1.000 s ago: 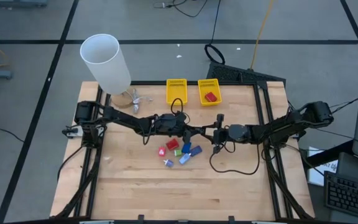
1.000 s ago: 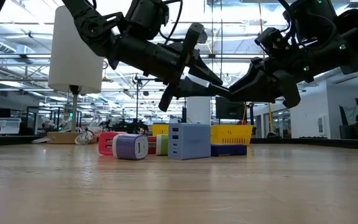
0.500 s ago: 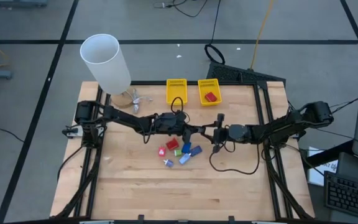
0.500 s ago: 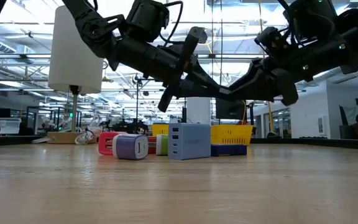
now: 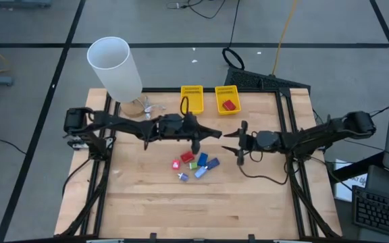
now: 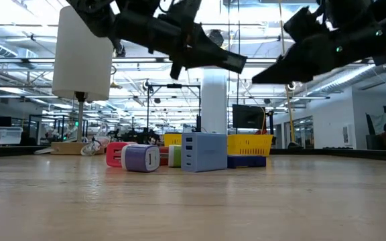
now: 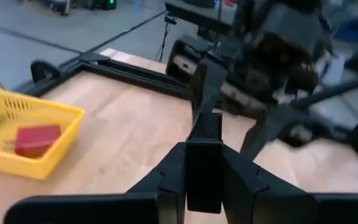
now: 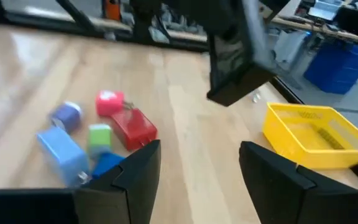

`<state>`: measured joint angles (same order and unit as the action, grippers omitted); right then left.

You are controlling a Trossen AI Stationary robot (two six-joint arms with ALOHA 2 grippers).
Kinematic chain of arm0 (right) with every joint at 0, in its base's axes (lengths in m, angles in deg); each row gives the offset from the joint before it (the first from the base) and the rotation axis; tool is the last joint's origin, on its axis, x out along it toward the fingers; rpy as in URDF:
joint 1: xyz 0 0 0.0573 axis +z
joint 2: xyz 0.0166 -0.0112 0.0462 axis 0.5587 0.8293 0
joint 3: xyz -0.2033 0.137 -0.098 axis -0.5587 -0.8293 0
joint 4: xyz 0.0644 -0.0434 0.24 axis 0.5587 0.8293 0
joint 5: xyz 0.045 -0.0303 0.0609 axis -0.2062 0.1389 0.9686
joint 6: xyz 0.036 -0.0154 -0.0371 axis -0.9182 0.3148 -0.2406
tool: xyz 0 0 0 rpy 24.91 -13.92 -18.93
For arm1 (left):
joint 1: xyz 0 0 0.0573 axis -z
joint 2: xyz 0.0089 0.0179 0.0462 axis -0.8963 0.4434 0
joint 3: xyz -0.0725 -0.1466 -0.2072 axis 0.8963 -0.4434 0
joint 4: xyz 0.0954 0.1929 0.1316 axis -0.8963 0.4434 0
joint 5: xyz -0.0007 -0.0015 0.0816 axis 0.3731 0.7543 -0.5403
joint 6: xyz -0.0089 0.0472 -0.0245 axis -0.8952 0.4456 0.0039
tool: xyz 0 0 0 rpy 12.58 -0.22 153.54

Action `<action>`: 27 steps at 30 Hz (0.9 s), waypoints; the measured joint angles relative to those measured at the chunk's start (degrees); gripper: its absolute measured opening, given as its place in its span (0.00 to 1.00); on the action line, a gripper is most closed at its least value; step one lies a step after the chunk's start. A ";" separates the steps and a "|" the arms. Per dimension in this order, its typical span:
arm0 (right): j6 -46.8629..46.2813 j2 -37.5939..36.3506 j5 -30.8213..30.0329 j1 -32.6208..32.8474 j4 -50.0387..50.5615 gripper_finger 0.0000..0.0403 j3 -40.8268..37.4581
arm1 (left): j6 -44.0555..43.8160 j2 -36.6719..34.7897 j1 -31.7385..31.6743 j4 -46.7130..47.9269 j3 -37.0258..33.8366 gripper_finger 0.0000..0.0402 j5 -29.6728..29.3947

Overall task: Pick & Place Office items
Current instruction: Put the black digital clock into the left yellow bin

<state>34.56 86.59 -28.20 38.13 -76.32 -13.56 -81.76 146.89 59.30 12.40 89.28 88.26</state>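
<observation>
The left gripper [image 5: 211, 133] hangs over the middle of the table [image 5: 140, 202], its fingers [image 7: 166, 180] pinched tight on a black block [image 7: 204, 163] — a flat rectangular piece that stands up between them in the left wrist view. From above, the block is hard to separate from the dark gripper. Facing it from the right, and a little apart, the right gripper [image 5: 229, 133] is spread open with nothing in it; its two fingers [image 8: 135, 165] frame bare wood in its own wrist view, with the black block and the left gripper blurred above them. The other small items lie in a loose cluster on the table just in front of both grippers: a red block [image 8: 135, 129], a pink piece [image 8: 109, 102], a green cube [image 8: 99, 135], a pale blue block [image 8: 63, 152], a lilac piece [image 8: 66, 112] and a darker blue one [image 8: 107, 163], partly hidden behind the right finger. In the low view the pale blue block and the lilac piece cover most of the others. At the far edge sit two yellow baskets [image 5: 192, 99]; the right-hand one [image 5: 227, 100] holds a red item [image 5: 229, 104], while the left one is empty. A white cylinder [image 5: 116, 68] stands at the far left corner.
</observation>
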 joint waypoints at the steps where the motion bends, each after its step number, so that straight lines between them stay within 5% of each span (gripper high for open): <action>1: -0.61 -1.01 1.24 -0.18 0.81 0.51 0.00 | 1.60 -0.69 0.00 0.17 -0.40 0.18 0.01; 9: -4.11 -6.94 9.15 -2.31 6.07 0.51 -0.43 | 4.14 -3.50 -2.91 -1.32 -5.81 0.14 -0.04; 20: -8.47 -14.82 14.06 -8.72 -5.37 0.49 -11.65 | 3.71 -3.48 -9.30 -21.07 -17.96 0.14 1.67; 27: -12.78 -17.59 19.87 -15.21 -6.43 0.49 -14.64 | 3.04 -3.43 -15.57 -25.88 -21.64 0.15 0.96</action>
<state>21.78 69.01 -8.33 22.92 -82.75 -28.19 -78.72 143.46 43.73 -13.48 67.64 89.22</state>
